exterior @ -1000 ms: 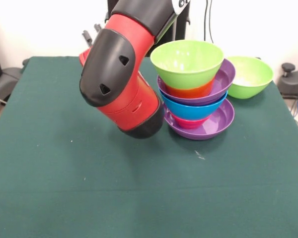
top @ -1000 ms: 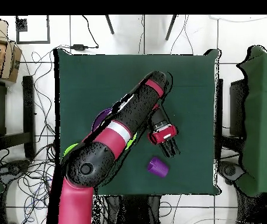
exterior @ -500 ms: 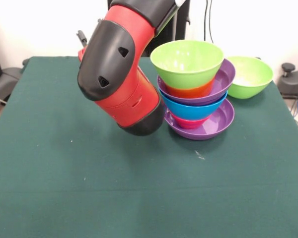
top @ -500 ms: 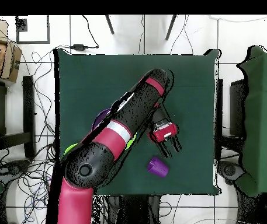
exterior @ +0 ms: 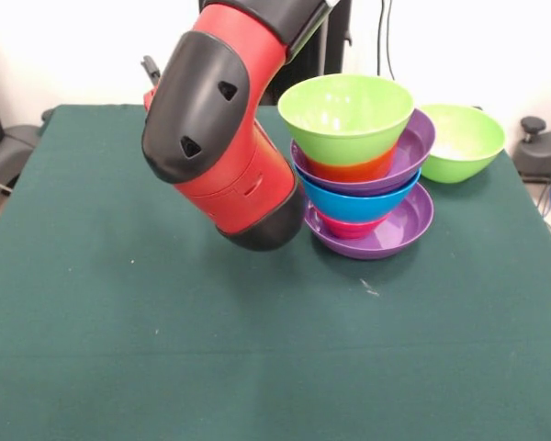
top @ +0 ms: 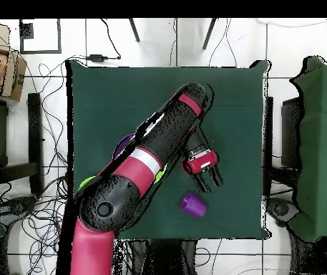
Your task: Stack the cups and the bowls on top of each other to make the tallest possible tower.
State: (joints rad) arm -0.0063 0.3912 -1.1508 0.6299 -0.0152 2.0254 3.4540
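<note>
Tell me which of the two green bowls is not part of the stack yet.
The green bowl sitting alone on the table behind the stack; the other green bowl sits on top of it.

A dark green cloth covers the bench (top: 109, 100) beneath the claw (top: 211, 180). White tiled floor (top: 166, 43) strewn with black cables (top: 48, 71) surrounds it. A pale wall (exterior: 73, 46) stands behind.

I see my arm (top: 155, 154) bent sharply at the elbow, the gripper (top: 209, 179) held high above the table with its fingers (top: 217, 177) spread, empty.
</note>
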